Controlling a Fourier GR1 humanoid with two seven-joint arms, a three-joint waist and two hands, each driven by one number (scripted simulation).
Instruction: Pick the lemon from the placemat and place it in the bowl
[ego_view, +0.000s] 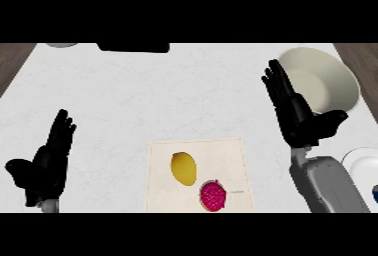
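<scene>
A yellow lemon (183, 168) lies on the cream placemat (229, 165) near the counter's front middle, with a magenta fruit (213, 196) just below and right of it. The pale bowl (325, 82) sits at the far right of the counter. My right hand (299, 117) is raised with straight fingers, open, right beside the bowl's left rim and well above and right of the lemon. My left hand (44, 165) rests open at the left edge, fingers up, holding nothing.
A black object (133, 47) and a grey round thing (63, 45) sit at the counter's far edge. A white and blue plate (362, 165) shows at the right edge. Wooden floor borders both far corners.
</scene>
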